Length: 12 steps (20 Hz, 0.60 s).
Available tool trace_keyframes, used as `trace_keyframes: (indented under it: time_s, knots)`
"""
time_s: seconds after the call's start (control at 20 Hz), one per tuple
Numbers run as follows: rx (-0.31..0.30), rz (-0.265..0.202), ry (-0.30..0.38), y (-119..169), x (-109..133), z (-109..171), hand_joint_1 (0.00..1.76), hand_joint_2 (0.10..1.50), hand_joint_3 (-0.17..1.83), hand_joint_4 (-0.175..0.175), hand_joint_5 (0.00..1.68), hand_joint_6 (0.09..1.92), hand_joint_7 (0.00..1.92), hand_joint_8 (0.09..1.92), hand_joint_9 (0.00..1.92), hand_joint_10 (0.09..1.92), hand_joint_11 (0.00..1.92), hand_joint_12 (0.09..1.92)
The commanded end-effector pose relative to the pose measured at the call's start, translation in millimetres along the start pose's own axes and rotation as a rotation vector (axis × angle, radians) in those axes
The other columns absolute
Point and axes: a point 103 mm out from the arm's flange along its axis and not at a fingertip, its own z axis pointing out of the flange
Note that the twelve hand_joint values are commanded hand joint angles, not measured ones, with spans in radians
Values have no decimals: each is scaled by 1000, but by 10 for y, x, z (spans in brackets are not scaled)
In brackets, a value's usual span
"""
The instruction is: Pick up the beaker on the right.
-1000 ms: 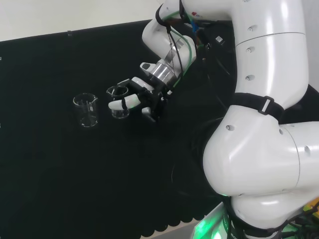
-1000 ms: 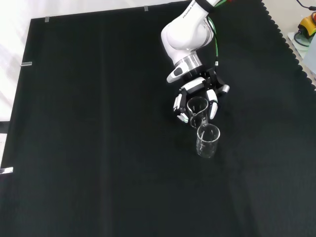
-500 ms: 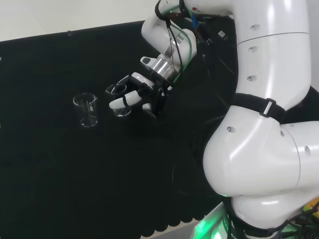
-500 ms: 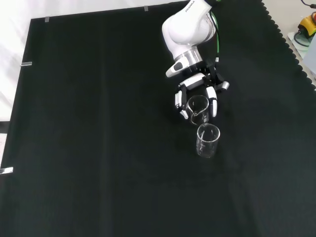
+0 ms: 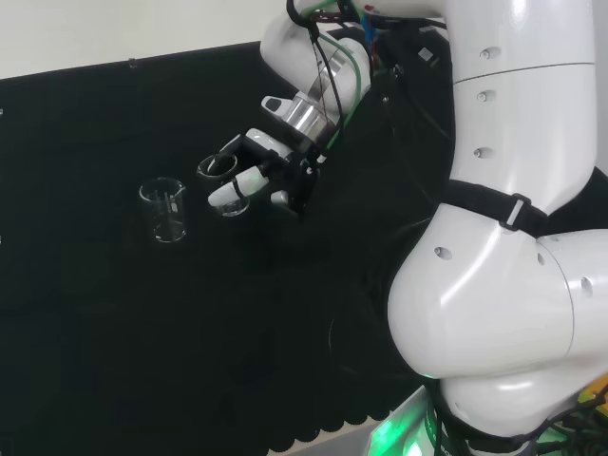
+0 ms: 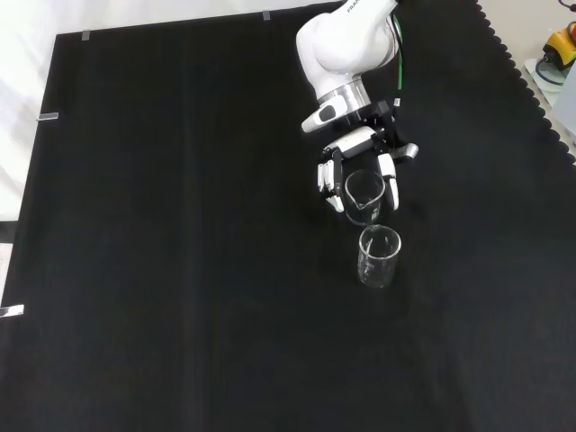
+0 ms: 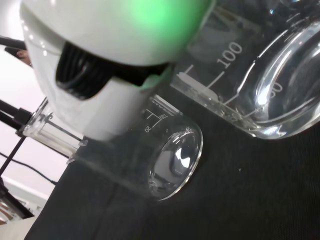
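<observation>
Two clear glass beakers are in play. In the front view the hand (image 6: 362,148) comes down from the top, and its fingers (image 6: 391,184) curl round the farther beaker (image 6: 363,196). The other beaker (image 6: 379,256) stands upright on the cloth just in front of it, close but apart. In the head view the held beaker (image 5: 220,182) sits between the fingers of the hand (image 5: 274,163), with the free beaker (image 5: 164,210) to its left. The wrist view has the held beaker (image 7: 250,70) large and close, the free beaker (image 7: 167,157) beyond it, and a blurred white part of the hand (image 7: 100,65).
The black cloth (image 6: 180,270) spreads wide around both beakers. Its scalloped edge (image 6: 531,90) runs down the right of the front view. The arm's big white links (image 5: 513,237) stand at the right of the head view.
The hand has risen slightly with the beaker still in its fingers, and the wrist has swung upward. The free beaker has not moved.
</observation>
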Motion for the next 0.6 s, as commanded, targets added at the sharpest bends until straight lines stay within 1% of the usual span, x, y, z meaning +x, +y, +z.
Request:
trace_keyframes:
  time_s: [0.05, 0.25, 0.6]
  knots:
    - [35, -20, -3, -18, 37, -66, 1423, 885, 108, -175, 1373, 307, 1516, 286, 1422, 87, 1092, 791]
    - [54, -37, -23, -43, 66, -128, 1423, 873, 127, -175, 1386, 282, 1528, 261, 1430, 87, 1096, 787]
    - [73, -55, -45, -85, 147, -233, 1425, 804, 259, -175, 1400, 268, 1533, 269, 1449, 87, 1106, 782]
